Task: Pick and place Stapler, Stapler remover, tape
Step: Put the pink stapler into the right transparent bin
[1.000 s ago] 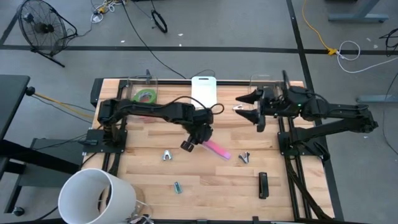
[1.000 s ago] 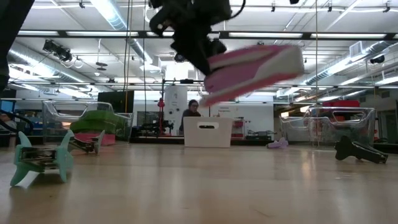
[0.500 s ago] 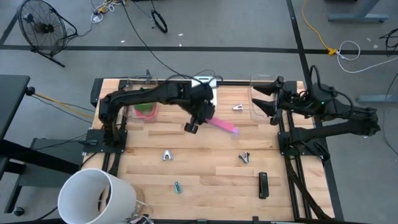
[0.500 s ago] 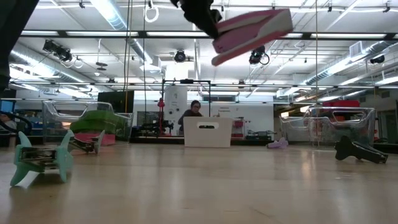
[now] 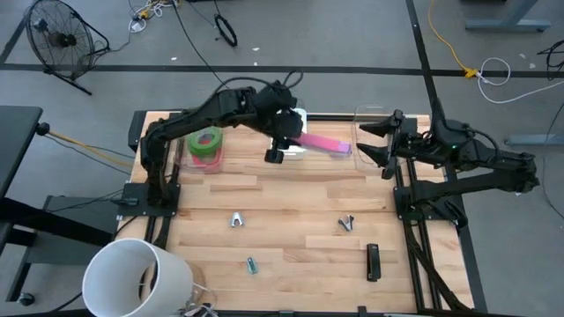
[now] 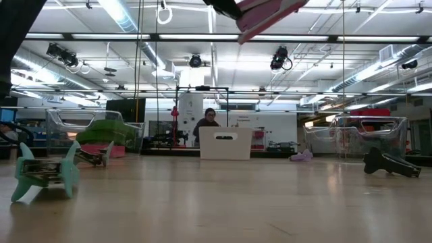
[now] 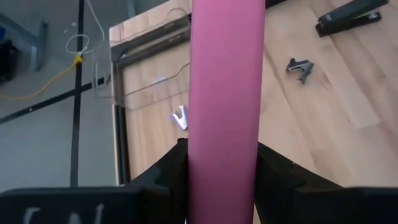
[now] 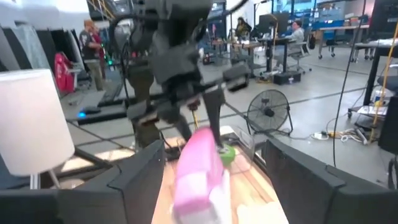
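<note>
My left gripper (image 5: 289,146) is shut on a pink stapler (image 5: 322,143), high over the table's far middle, above the white bin (image 5: 288,117). In the low view the stapler (image 6: 266,9) shows at the top edge. A green ring of tape (image 5: 206,139) lies in the clear container at the far left, with a red-pink one under it. My right gripper (image 5: 381,147) is open and empty at the far right, and the stapler (image 8: 198,168) shows in front of it. A black stapler (image 5: 373,261) and stapler removers (image 5: 236,219) (image 5: 346,224) lie on the table. My left gripper pinches the pink stapler's two long sides (image 7: 198,163) near its back end, between its two fingers (image 7: 169,174). The fingers come from the table's left and lie along the stapler. The stapler sticks out past them toward the right edge, lifted clear, its free end tilted a little up.
A clear container (image 5: 370,116) stands at the far right, next to my right gripper. A small teal stapler remover (image 5: 252,264) lies near the front edge. A white bucket (image 5: 137,277) stands off the near left corner. People sit in the room beyond.
My left gripper has risen and gone toward the table's far edge with the pink stapler, which has turned from pointing near-right to pointing right. My right gripper has drawn back toward the right edge.
</note>
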